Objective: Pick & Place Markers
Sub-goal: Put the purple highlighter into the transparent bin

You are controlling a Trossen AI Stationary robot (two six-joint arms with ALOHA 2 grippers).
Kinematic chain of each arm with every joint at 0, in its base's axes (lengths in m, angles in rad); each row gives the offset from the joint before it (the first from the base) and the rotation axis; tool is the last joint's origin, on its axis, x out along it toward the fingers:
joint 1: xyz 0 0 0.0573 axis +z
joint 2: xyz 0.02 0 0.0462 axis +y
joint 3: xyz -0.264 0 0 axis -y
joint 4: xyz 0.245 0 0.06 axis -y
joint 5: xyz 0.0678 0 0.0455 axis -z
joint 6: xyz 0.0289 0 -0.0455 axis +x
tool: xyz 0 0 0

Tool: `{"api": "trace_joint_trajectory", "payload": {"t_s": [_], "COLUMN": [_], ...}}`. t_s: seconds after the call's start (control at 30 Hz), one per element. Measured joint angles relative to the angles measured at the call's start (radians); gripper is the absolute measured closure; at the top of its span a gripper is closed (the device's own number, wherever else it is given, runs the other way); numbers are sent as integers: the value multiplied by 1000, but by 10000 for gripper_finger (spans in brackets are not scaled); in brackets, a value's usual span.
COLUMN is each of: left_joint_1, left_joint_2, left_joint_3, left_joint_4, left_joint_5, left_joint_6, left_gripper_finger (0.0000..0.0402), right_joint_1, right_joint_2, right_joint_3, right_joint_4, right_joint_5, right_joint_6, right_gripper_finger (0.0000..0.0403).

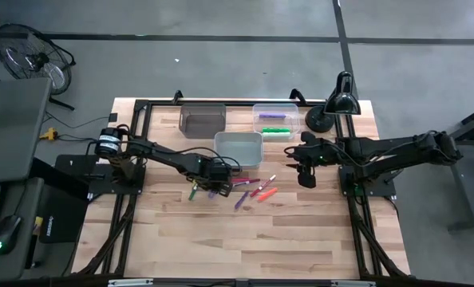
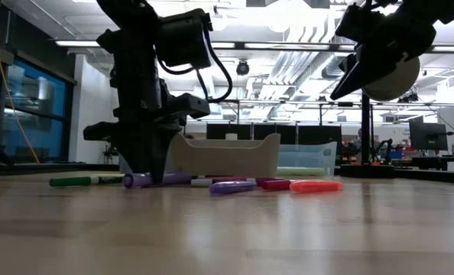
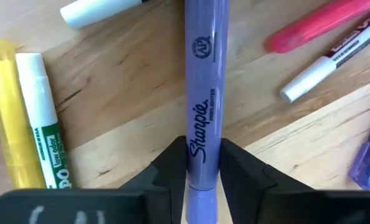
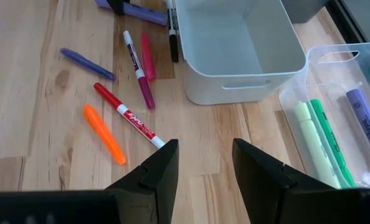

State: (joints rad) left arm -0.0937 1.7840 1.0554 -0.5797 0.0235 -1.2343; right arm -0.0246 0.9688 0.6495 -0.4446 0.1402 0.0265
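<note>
Left gripper (image 3: pixel 202 163): down at the surface (image 1: pixel 245 239), jaws clamped on the purple Sharpie (image 3: pixel 205 87), one finger either side of the barrel near one end.
Handling: a light, stiff, smooth plastic tube, likely slippery if pinched off-centre; a hold nearer the middle would tip less.
Long axis: lies flat, running straight away from the wrist, roughly 1-to-7 o'clock in the high view.
Loose markers (image 1: pixel 257 190): scattered at 6 o'clock of the white bin (image 1: pixel 238 149), pointing various ways.
Clear bin (image 1: pixel 276 119): already holds green and purple pens.
Right gripper (image 4: pixel 203 163): hovers high, jaws apart, empty.
</note>
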Motion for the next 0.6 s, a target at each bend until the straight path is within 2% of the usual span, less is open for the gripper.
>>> {"api": "trace_joint_trajectory", "payload": {"t_s": [0.37, 0.6], "left_joint_1": [-5, -21], "left_joint_2": [15, 23], "left_joint_3": [9, 147], "left_joint_4": [-13, -182], "left_joint_5": [14, 23], "left_joint_6": [38, 133], "left_gripper_finger": [332, 333], "right_joint_1": [0, 0], "right_joint_2": [0, 0], "right_joint_3": [0, 0], "right_joint_4": [0, 0], "right_joint_5": [0, -1], "right_joint_6": [0, 2], "right_gripper_finger": [263, 263]}}
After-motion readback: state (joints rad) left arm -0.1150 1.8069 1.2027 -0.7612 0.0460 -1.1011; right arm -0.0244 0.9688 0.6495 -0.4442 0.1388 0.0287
